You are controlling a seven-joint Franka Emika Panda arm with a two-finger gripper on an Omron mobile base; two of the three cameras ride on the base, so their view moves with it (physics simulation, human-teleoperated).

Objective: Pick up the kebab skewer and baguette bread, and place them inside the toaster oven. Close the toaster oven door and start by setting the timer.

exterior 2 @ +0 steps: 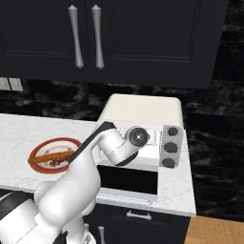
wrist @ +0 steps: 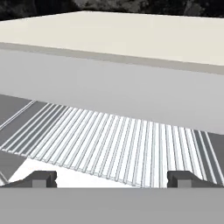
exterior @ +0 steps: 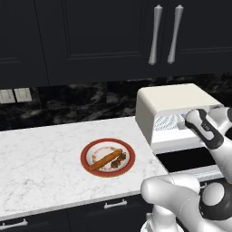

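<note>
The cream-white toaster oven (exterior: 174,97) stands at the counter's right end. Its door (exterior: 186,159) lies folded down flat and the wire rack (wrist: 109,140) inside is bare. My gripper (wrist: 111,179) is open and empty, level with the oven's mouth and pointing in over the rack's front edge. The hand (exterior: 188,121) hovers above the lowered door (exterior 2: 128,178). To the left, a red-rimmed plate (exterior: 84,156) holds the orange-brown baguette bread (exterior: 105,159) and, beside it, the chunky kebab skewer (exterior: 119,160). Three grey knobs (exterior 2: 169,147) line the oven's right side.
Dark wall cabinets with pale bar handles (exterior: 156,34) hang above the oven. Two wall outlets (exterior: 13,95) sit on the black marble backsplash. White marble counter (exterior: 41,154) stretches left of the plate. The counter ends just right of the oven (exterior 2: 189,200), with wood floor beyond.
</note>
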